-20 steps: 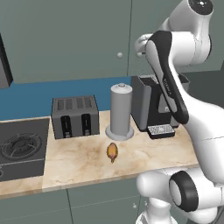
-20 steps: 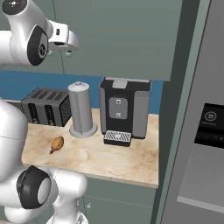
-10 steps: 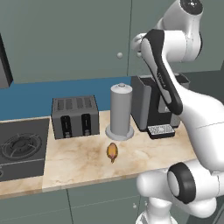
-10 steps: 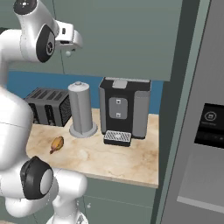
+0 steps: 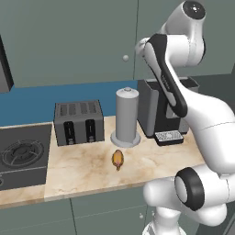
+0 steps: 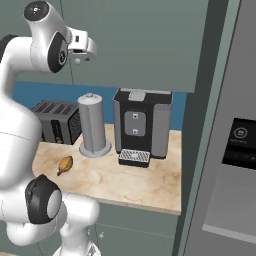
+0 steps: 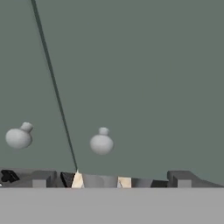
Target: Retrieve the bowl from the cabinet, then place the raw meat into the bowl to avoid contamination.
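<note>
I have the gripper (image 7: 109,178) raised in front of the cabinet (image 5: 69,41), its jaws spread wide with nothing between them; in the hand view the two dark fingertips (image 7: 41,178) stand well apart at the bottom edge. Ahead of them I see two closed door fronts meeting at a dark seam, with one round pale knob (image 7: 101,142) on the right door and another knob (image 7: 18,136) on the left door, close either side of that seam. From the right base view the hand sits high, near the cabinet's lower edge, by the small knob there. The raw meat (image 5: 118,158) lies on the table (image 5: 82,172), in front of the tall grey canister (image 5: 126,117) and just apart from its base. To the left of the canister stands the toaster (image 5: 79,121); to its right the dark coffee machine (image 6: 142,122). A stove burner (image 5: 20,153) sits at the far left of the table. I cannot see inside the cabinet with the doors shut.
</note>
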Controlling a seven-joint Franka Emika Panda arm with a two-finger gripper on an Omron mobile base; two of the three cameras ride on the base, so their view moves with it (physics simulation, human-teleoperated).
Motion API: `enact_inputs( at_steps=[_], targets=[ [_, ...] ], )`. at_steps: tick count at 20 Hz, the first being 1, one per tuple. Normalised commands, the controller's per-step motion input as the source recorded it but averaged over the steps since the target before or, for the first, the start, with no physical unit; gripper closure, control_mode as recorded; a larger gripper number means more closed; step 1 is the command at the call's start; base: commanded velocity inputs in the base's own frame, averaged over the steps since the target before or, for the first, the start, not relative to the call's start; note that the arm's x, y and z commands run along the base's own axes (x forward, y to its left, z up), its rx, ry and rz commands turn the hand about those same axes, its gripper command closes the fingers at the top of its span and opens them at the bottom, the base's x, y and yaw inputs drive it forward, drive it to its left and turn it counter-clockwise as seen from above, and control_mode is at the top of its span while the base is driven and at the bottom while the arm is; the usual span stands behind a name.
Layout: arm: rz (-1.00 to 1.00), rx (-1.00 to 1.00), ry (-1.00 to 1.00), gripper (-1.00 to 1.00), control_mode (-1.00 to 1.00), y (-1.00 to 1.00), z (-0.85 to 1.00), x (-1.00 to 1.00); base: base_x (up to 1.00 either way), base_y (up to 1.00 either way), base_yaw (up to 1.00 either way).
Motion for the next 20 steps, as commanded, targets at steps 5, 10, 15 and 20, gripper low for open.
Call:
enact_inputs(
  at_steps=[5, 10, 15, 20],
  targets=[
    [0.00, 0.00, 0.01, -1.00, -1.00, 0.03, -0.21, 0.13, 0.00, 0.00, 0.00],
    [0.00, 0.00, 0.01, -1.00, -1.00, 0.05, -0.18, 0.11, 0.00, 0.00, 0.00],
    [0.00, 0.00, 0.00, -1.00, -1.00, 0.05, -0.03, 0.18, 0.00, 0.00, 0.00],
    [0.00, 0.00, 0.00, -1.00, -1.00, 0.00, 0.00, 0.32, 0.00, 0.00, 0.00]
  ],
)
